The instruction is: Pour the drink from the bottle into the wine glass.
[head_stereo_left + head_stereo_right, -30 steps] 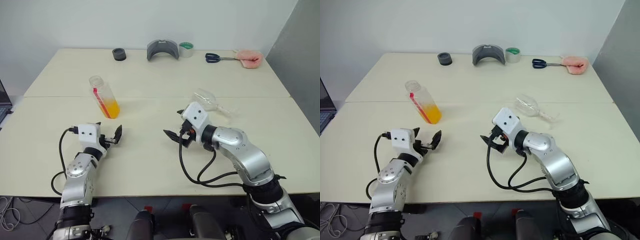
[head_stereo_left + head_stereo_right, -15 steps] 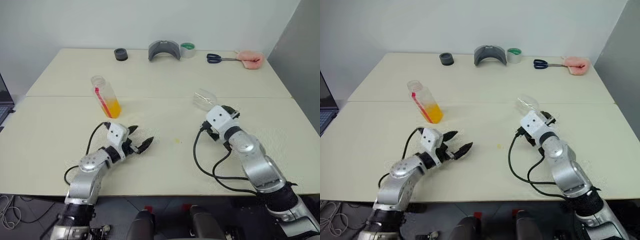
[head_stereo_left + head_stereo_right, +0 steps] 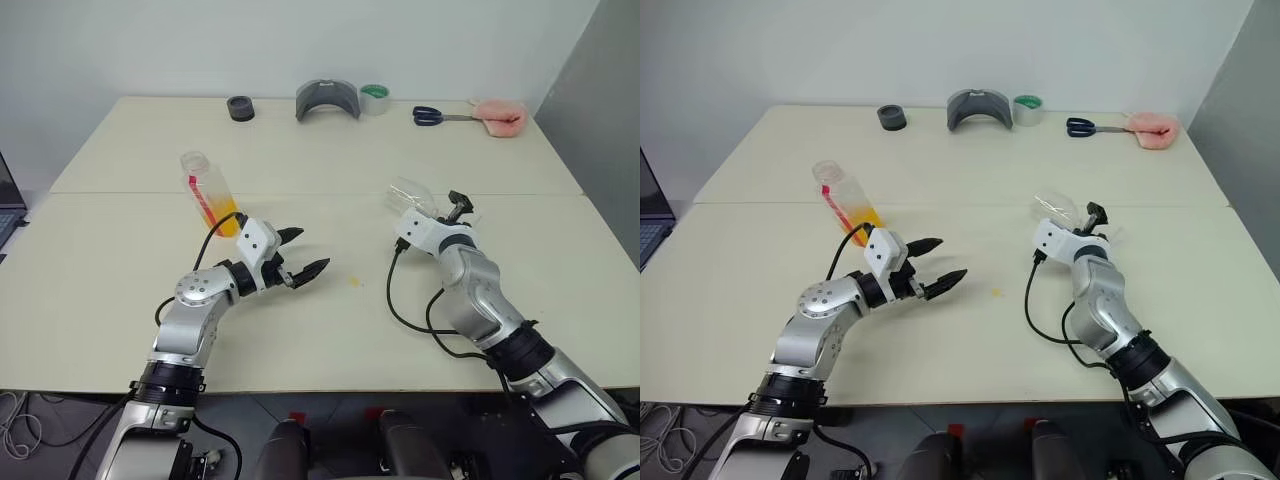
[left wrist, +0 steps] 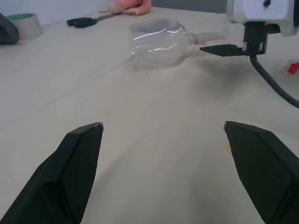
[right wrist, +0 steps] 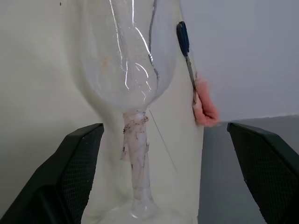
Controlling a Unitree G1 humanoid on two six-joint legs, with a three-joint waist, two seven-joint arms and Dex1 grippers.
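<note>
- Left eye view: your bottle (image 3: 209, 193) stands upright, uncapped, well in from the bench's (image 3: 300, 330) left edge, a little orange drink (image 3: 226, 218) low inside. Your left claw (image 3: 300, 258) hangs released just beside it, toward the bench's middle. The wine glass (image 3: 411, 196) lies on its side toward the right edge, your right claw (image 3: 452, 207) spread wide at its stem.
- Right eye view: along the far edge sit a black ring (image 3: 891, 117), grey holder (image 3: 978, 107), tape roll (image 3: 1027, 110), scissors (image 3: 1085, 127) and pink cloth (image 3: 1152, 128).
- Left wrist view: fingers (image 4: 77, 163) gape apart, facing the toppled glass.
- Right wrist view: you see the stem lying between the open fingers (image 5: 79, 163), touching neither.
</note>
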